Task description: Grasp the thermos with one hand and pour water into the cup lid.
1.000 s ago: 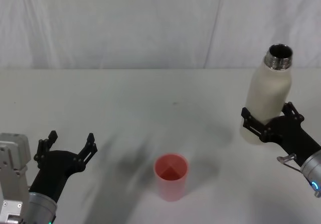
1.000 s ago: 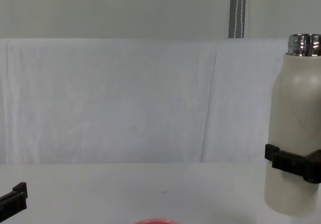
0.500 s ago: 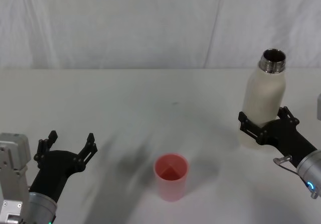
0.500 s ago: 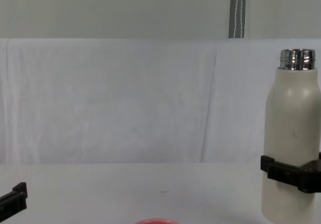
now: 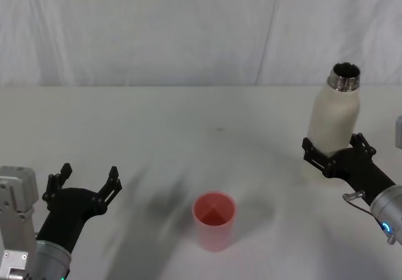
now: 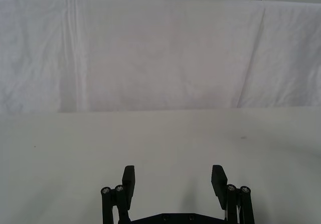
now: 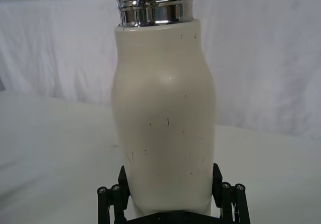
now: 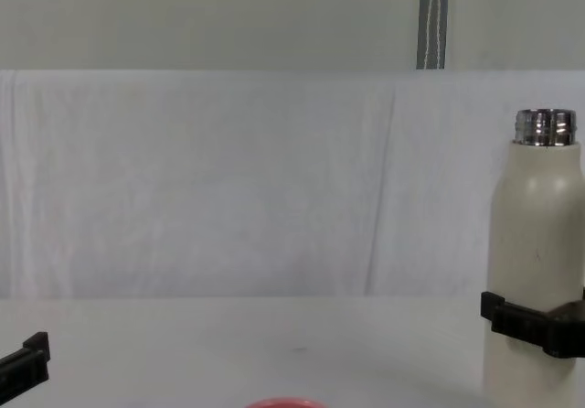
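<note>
On the left, our left gripper (image 5: pixel 85 181) waits low over the tabletop (image 5: pixel 157 129), fingers apart and holding nothing. In the middle, near the front edge, stands the pink cup lid (image 5: pixel 214 220), upright and open. On the right, our right gripper (image 5: pixel 333 156) has its fingers clamped on the lower body of the thermos (image 5: pixel 334 120); it is cream-white, matte, upright, with an uncapped steel neck. We should lower it upright onto the table, to the right of the cup lid, we think.

thermos (image 5: pixel 334 123): 1 | cup lid (image 5: pixel 214 220): 1 | grippers: 2, left gripper (image 5: pixel 87 183) and right gripper (image 5: pixel 335 153) | table (image 5: pixel 157 129): 1 | white backdrop cloth (image 5: pixel 157 29): 1
</note>
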